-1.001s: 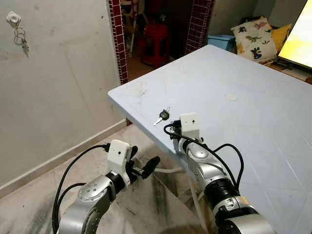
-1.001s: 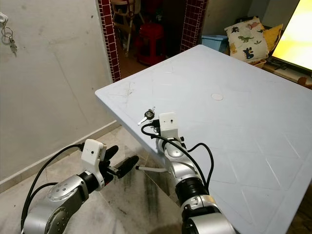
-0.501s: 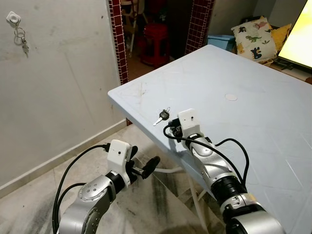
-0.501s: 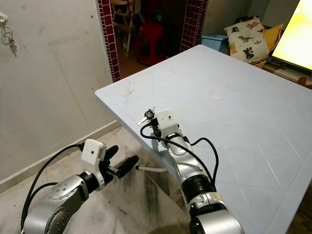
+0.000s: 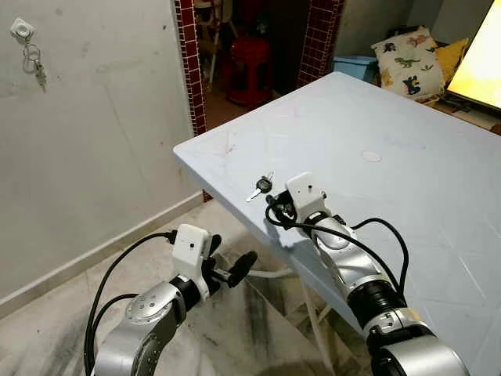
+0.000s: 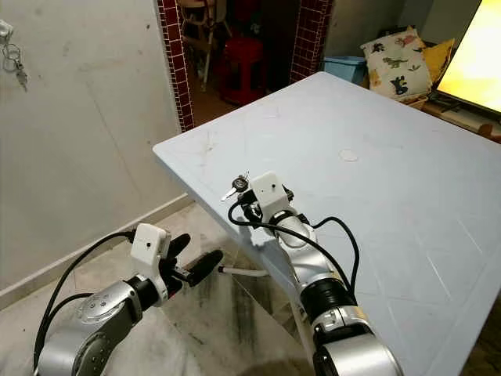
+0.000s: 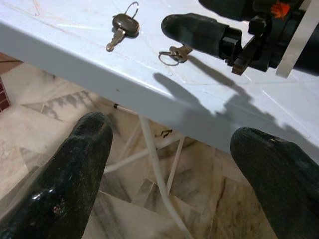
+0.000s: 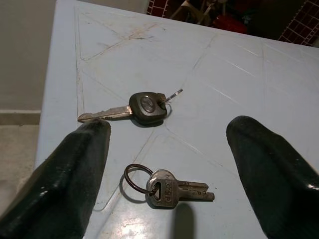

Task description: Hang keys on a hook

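Right gripper hovering over the keys, nothing grabbed yet

The right gripper [image 8: 164, 174] sits spread wide over the pale blue tabletop [image 5: 376, 125] near its corner, with the silver keys on a ring [image 8: 167, 187] between its fingers and a black-headed key [image 8: 134, 108] just beyond. Left gripper [image 5: 235, 270] hangs released beside the tabletop edge. Wall hook [image 5: 22, 30] already holds other keys [image 5: 35, 66].

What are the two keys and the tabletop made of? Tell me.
Silver keys on a ring: bare metal, going by the dull shine. Black-headed key: metal blade, head probably matte plastic. Table: pale blue, looks like moulded plastic, with scuffs and pressed-in lines.
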Controlling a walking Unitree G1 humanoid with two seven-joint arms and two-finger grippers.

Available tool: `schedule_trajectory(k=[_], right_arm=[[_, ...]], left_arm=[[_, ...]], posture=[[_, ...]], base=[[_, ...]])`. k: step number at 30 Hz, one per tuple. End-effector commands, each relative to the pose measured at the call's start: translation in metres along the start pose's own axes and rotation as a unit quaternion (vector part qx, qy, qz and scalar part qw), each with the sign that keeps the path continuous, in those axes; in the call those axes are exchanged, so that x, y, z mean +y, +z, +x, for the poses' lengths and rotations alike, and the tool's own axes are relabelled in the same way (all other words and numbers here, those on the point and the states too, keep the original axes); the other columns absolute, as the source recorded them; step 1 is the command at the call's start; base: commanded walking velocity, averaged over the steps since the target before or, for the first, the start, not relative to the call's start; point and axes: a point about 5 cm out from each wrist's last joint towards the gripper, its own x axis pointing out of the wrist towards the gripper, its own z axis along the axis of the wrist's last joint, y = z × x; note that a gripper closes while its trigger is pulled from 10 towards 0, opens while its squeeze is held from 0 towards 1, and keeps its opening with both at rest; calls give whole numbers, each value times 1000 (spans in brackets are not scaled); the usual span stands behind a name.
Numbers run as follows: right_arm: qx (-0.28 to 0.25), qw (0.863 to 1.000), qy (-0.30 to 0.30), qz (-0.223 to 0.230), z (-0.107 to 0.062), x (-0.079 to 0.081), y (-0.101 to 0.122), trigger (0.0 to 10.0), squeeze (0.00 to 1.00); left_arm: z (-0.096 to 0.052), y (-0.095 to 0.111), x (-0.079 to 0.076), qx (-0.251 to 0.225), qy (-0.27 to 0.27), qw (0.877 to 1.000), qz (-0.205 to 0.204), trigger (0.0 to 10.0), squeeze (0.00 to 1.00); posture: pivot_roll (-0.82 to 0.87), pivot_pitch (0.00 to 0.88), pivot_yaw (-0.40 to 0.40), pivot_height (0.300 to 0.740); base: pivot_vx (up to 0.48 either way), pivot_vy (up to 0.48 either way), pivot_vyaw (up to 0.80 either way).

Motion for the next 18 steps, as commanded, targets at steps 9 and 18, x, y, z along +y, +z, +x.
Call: schedule_trajectory(k=[9, 18], right_arm=[[-11, 1000, 1, -11, 0, -4, 3, 10000, 1000], [-15, 997, 24, -67, -2, -11, 1, 10000, 855]], left_arm=[[1, 1, 1, 0, 3, 1000, 1, 10000, 0], [1, 1, 1, -1, 4, 1000, 0, 10000, 0]], posture=[[90, 0, -17, 740], [89, 0, -16, 740]], base=[[0, 0, 0], [0, 0, 0]])
